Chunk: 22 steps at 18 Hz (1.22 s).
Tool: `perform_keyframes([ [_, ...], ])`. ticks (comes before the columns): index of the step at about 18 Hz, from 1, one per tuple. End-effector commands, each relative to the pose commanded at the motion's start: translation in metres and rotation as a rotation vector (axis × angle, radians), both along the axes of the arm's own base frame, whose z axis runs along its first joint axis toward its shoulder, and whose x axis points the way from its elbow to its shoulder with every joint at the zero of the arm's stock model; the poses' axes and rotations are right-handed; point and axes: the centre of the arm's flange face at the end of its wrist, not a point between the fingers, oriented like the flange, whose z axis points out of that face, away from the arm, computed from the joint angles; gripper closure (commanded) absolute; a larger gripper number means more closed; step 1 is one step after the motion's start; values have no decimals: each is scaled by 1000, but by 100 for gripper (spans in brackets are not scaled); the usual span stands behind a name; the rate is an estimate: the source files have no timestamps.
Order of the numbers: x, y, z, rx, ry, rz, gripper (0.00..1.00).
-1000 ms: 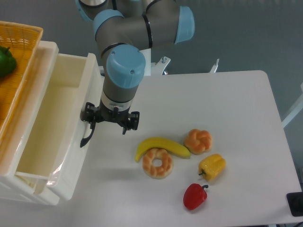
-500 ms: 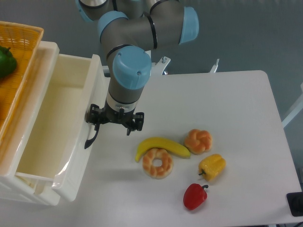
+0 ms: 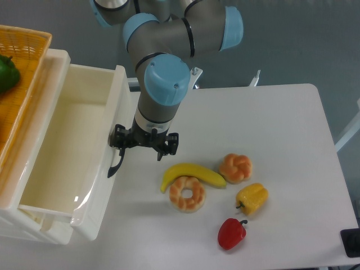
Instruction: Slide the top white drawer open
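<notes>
The gripper (image 3: 119,147) sits under the arm's wrist, its fingers open and not closed on the black handle (image 3: 115,167); the top white drawer (image 3: 67,163) hides the lower drawer beneath it; the wicker basket (image 3: 25,67) and a green vegetable (image 3: 7,73) are cut off by the left edge; a black object (image 3: 351,242) is cut at the right edge.

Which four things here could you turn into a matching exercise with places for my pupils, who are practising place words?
Things:
1. banana
2. red pepper
3. green pepper
4. black handle

Places:
A. in the wicker basket
B. on the top white drawer front, by the gripper
C. nearest the table's front edge
D. touching the doughnut

Pairs: 1-D, 2-C, 3-A, 4-B
</notes>
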Motion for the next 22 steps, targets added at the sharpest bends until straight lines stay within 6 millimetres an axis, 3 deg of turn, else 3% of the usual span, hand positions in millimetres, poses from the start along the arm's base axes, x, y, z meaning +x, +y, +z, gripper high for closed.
perform_keyframes([
  [9, -10, -9, -2, 14, -34, 29, 0],
  [22, -8, -8, -3, 37, -71, 36, 0],
])
